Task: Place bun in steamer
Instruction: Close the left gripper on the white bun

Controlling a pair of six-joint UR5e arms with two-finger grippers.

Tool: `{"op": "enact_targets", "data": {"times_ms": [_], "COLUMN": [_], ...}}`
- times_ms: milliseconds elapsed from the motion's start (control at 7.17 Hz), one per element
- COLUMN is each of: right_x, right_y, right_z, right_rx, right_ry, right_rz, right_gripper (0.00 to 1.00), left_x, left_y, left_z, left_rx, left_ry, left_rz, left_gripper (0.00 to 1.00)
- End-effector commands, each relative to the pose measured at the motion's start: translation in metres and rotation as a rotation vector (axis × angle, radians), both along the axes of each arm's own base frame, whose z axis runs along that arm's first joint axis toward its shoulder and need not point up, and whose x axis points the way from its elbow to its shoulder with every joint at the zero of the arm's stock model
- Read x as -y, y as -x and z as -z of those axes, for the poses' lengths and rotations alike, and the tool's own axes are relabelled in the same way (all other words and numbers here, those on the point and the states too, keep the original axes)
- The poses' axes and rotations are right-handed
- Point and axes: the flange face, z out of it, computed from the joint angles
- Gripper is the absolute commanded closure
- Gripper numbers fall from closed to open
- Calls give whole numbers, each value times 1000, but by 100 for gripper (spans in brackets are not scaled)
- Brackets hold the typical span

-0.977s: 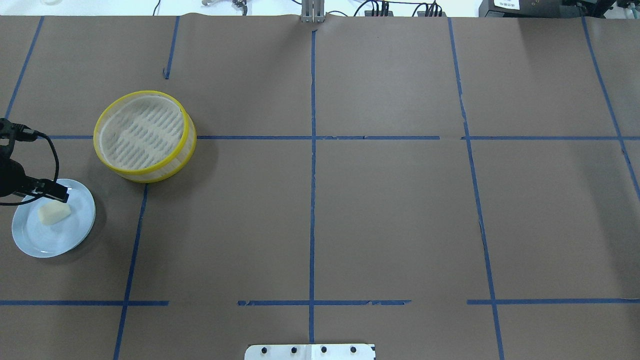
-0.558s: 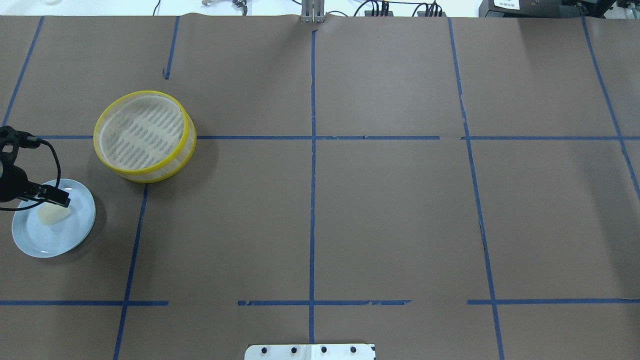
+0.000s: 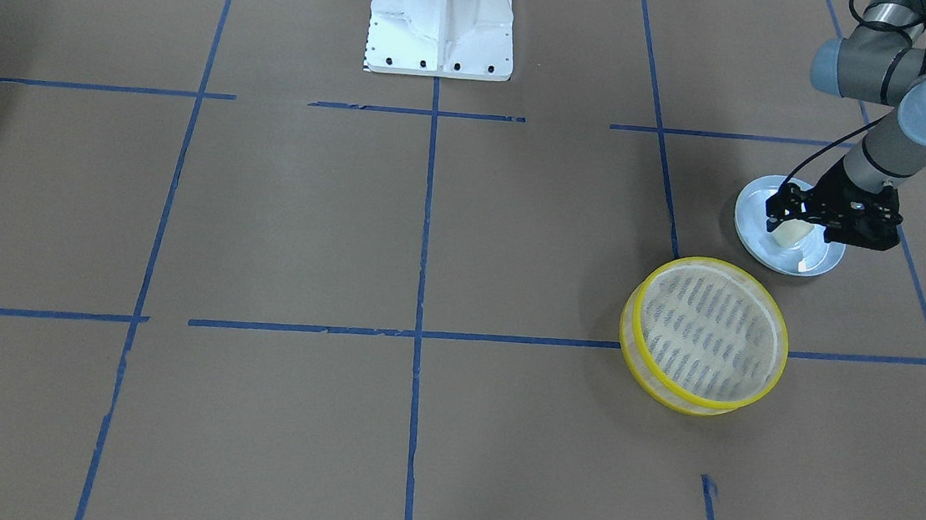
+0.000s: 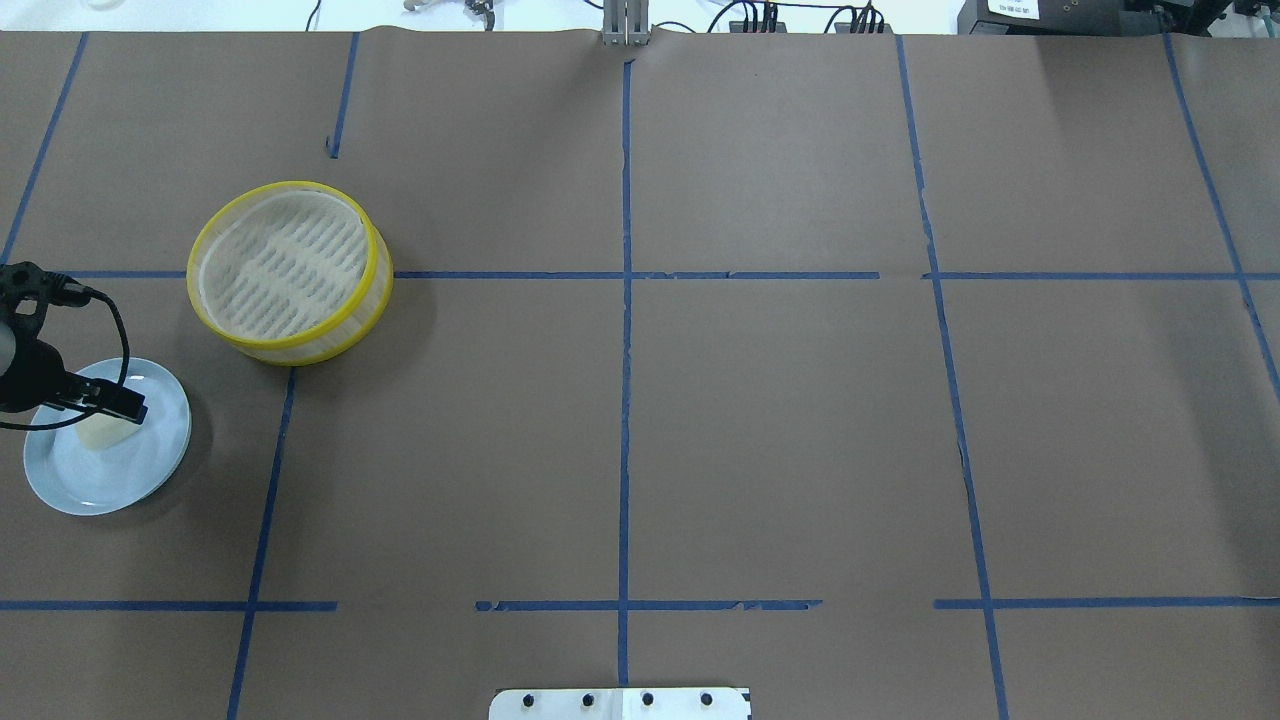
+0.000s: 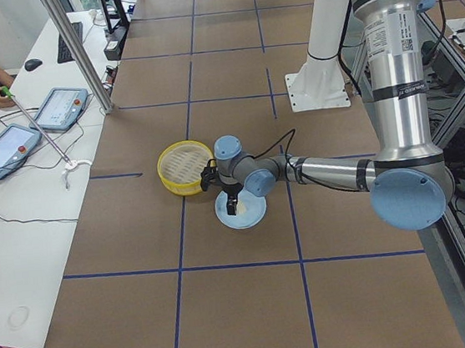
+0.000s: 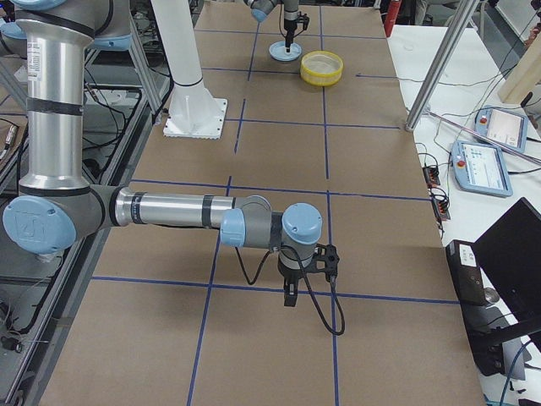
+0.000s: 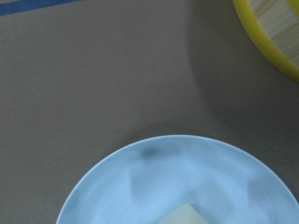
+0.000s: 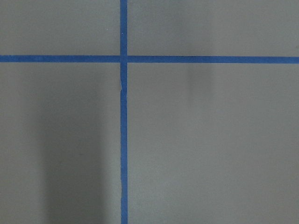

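Note:
The cream-white bun (image 4: 98, 434) lies on a pale blue plate (image 4: 70, 482) at the table's left edge; it also shows in the front-facing view (image 3: 791, 233) and at the bottom of the left wrist view (image 7: 184, 216). My left gripper (image 4: 106, 414) is low over the plate, open, with its fingers on either side of the bun (image 3: 798, 227). The steamer (image 4: 290, 270), with yellow rims, stands empty just beyond the plate (image 3: 708, 336). My right gripper (image 6: 290, 298) shows only in the exterior right view, far from both, and I cannot tell whether it is open or shut.
The brown paper table top carries blue tape lines (image 4: 625, 300). The white robot base (image 3: 442, 23) stands at the near middle edge. Operators' tablets (image 5: 7, 145) lie on a side table past the far edge.
My left gripper has come down and a little toward the near side over the plate and now covers part of the bun. Bun, plate and steamer have stayed put.

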Motion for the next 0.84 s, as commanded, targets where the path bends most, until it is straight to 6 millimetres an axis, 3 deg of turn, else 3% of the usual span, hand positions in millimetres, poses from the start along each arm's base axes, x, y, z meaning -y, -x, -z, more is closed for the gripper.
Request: {"op": "enact_targets", "data": {"times_ms": [0,140,419,698], "right_x": [0,0,0,0], "right_y": [0,0,0,0], "right_z": [0,0,0,0], "right_rx": [0,0,0,0], "right_ry": [0,0,0,0], "right_rz": [1,0,1,1], "right_gripper": [0,0,0,0], "left_x": [-3,-4,-4,-3], "left_y": [-2,-1,0,1], "left_z": [-2,-1,1,0], "left_rx": [2,0,-1,0], "left_ry": [5,3,2,0], "left_rz": [-7,-9,-8,-6], "left_gripper": [0,0,28,48]}}
